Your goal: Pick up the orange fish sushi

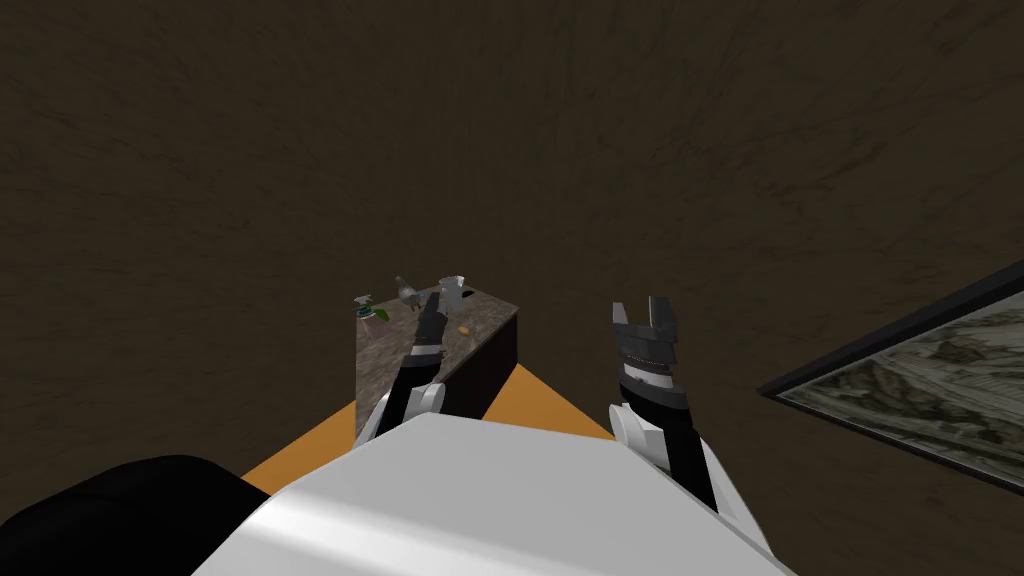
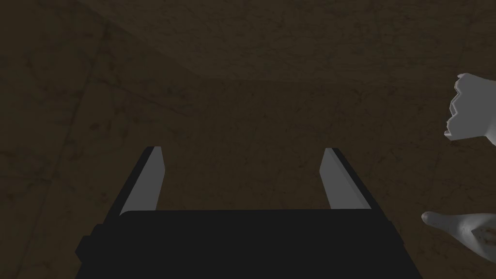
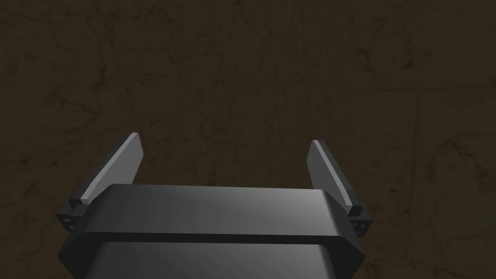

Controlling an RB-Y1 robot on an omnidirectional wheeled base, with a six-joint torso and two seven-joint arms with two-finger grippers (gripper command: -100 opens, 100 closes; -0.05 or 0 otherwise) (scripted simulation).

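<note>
The orange fish sushi [image 1: 464,327] is a tiny orange piece on the grey mottled top of a small dark table [image 1: 388,352]. My left gripper [image 1: 433,299] reaches over that top, just left of the sushi and apart from it. In the left wrist view the left gripper [image 2: 242,155] stands open with nothing between its fingers, over a dim brown surface. My right gripper [image 1: 641,314] hangs open to the right of the table, and the right wrist view shows the right gripper [image 3: 225,141] holding nothing.
A white pitcher [image 1: 452,290], a grey bird figure and a small green-and-white item [image 1: 368,309] crowd the table's far edge. A white jagged object [image 2: 469,109] lies right of my left fingers. An orange floor patch [image 1: 545,400] lies beneath; a framed picture [image 1: 920,385] lies far right.
</note>
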